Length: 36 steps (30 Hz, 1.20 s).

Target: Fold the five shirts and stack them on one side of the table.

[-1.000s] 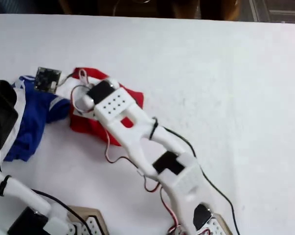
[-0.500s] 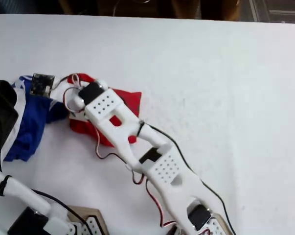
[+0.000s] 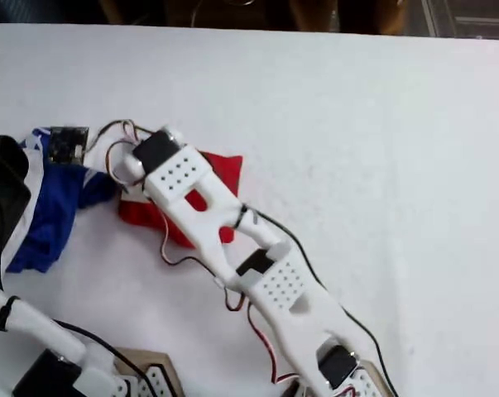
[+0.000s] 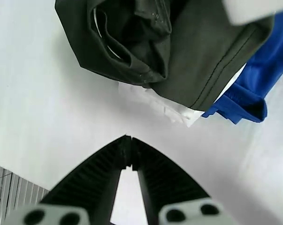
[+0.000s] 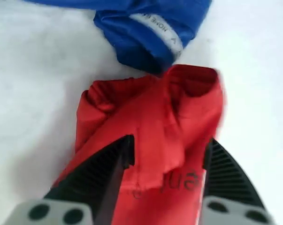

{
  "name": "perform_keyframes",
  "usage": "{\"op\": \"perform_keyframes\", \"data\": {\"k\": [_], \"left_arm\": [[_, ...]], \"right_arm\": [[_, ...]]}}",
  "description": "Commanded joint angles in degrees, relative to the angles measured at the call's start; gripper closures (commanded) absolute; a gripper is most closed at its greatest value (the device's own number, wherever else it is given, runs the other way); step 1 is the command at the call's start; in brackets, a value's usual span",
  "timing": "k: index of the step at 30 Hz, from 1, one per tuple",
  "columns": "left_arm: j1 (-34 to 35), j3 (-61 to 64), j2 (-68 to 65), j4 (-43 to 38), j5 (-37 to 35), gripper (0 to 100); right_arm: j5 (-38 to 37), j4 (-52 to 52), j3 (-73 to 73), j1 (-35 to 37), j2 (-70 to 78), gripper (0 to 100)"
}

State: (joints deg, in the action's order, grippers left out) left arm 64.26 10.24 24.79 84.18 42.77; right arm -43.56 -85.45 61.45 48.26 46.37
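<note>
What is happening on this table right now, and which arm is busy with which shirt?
The right arm is stretched over a crumpled red shirt. The right pincer stands open with red cloth between its fingers, so nothing is gripped yet. The red shirt lies beside a blue shirt near one end of the white table. The left pincer is shut on nothing, over bare table near a dark shirt that partly covers the blue one.
</note>
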Motion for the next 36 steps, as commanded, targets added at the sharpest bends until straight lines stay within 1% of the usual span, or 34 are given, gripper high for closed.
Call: {"op": "perform_keyframes", "data": {"k": [1, 3, 6, 8, 10, 11, 12, 13, 15, 28, 32, 36], "left_arm": [[0.53, -0.66, 1.85, -0.09, 0.26, 97], [0.53, -0.48, 1.85, 0.09, 0.26, 97], [0.53, -0.48, 1.85, 1.76, 0.26, 97], [0.53, -0.4, 1.85, 2.46, 0.26, 97], [0.53, -0.4, 1.85, 2.9, 0.26, 97], [0.53, -0.4, 1.85, 3.16, 0.26, 97], [0.53, -0.4, 1.85, 3.16, 0.26, 97], [0.62, -0.4, 1.85, 3.16, 0.26, 97], [0.62, -0.4, 1.85, 3.16, 0.26, 97], [3.6, -0.4, 1.85, 3.16, 0.35, 97], [3.52, -0.4, 1.85, 3.16, 0.35, 97], [3.52, -0.4, 1.85, 3.16, 0.35, 97]], "right_arm": [[0.0, -2.51, 3.16, -4.53, -6.64, 75.8], [2.37, -3.12, 3.08, -8.04, -6.64, 75.8], [8.88, -2.86, 3.08, -12.79, -5.76, 77.9], [11.34, -2.86, 3.34, -14.29, -3.82, 85.5], [12.75, -2.86, 3.34, -14.73, -1.45, 97.8], [13.19, -2.86, 3.43, -14.73, -0.04, 98.9], [13.71, -2.95, 3.6, -14.55, 1.19, 95.9], [14.07, -2.95, 3.6, -14.46, 2.07, 95.7], [14.68, -2.68, 3.69, -13.85, 3.03, 98.5], [14.86, -2.33, 3.25, -8.13, 3.65, 98.1], [14.86, 1.54, 3.52, -8.92, 6.64, 98.1], [14.86, 2.24, 3.96, -9.8, 10.07, 98.1]]}}
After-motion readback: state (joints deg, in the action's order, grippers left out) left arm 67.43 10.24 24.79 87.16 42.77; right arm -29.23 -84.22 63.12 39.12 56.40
